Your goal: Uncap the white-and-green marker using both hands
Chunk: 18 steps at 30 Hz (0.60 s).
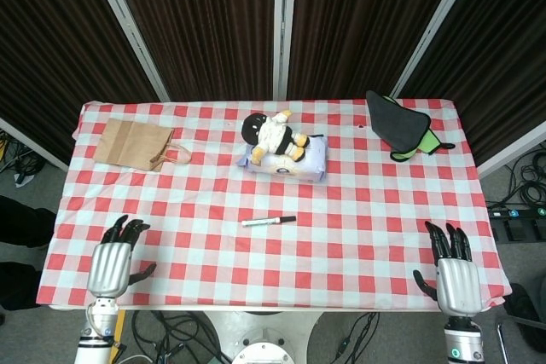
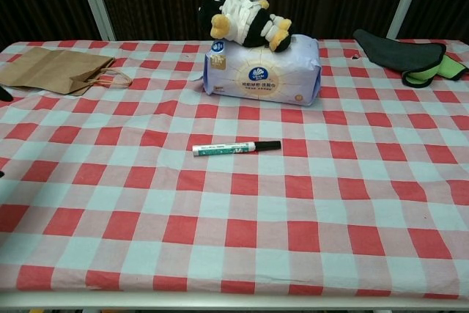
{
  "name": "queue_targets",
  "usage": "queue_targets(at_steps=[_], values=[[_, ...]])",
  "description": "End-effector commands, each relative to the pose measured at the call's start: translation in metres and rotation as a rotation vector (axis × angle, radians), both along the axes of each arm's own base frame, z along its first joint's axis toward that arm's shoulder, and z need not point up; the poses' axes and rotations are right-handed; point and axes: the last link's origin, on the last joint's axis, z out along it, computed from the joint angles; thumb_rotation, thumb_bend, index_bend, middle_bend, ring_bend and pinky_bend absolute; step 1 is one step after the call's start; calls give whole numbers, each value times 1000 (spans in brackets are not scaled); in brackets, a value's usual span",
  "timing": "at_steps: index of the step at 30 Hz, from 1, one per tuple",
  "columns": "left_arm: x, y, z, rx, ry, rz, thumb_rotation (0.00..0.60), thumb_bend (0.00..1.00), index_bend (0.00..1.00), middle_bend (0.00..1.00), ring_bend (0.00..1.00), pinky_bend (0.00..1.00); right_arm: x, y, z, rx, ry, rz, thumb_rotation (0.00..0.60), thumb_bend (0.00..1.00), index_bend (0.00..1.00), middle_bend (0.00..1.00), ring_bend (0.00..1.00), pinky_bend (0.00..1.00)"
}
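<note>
At the table's near edge, both empty: left robot hand (image 1: 113,266), right robot hand (image 1: 456,279), fingers spread.

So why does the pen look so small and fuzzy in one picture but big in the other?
In the head view the white-and-green marker with its black cap sits far below the camera, so it looks tiny and soft; in the chest view the camera is low and close, so the marker looks larger and sharper, its green label showing though unreadable.

Checked cloth (image 2: 308,203), matt and faintly creased, covers the worktop. On it lie a smooth plastic marker (image 2: 236,147), a glossy film-wrapped tissue pack (image 2: 261,71) bearing a plush toy (image 2: 245,18), and, left of the pack, a matt brown paper bag (image 2: 55,70).
</note>
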Motion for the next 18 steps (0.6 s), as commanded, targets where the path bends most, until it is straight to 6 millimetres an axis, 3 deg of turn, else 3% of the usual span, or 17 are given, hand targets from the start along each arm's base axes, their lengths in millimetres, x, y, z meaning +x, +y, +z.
queue_targets(at_steps=[1, 8, 11, 18], values=[[21, 11, -3, -14, -1, -57, 600, 119, 282, 230, 134, 280, 4, -2, -1, 9, 15, 18, 600, 101, 51, 140, 0, 0], [86, 36, -18, -70, -20, -119, 600, 144, 307, 282, 203, 333, 7, -6, 5, -3, 26, 26, 600, 101, 51, 138, 0, 0], [113, 44, -34, -151, -23, -103, 600, 156, 308, 292, 223, 345, 9, -8, 7, -8, 27, 28, 600, 101, 51, 138, 0, 0], [154, 69, -79, -294, 19, -81, 600, 218, 338, 322, 276, 391, 8, -9, 6, 4, 26, 21, 600, 101, 51, 131, 0, 0]])
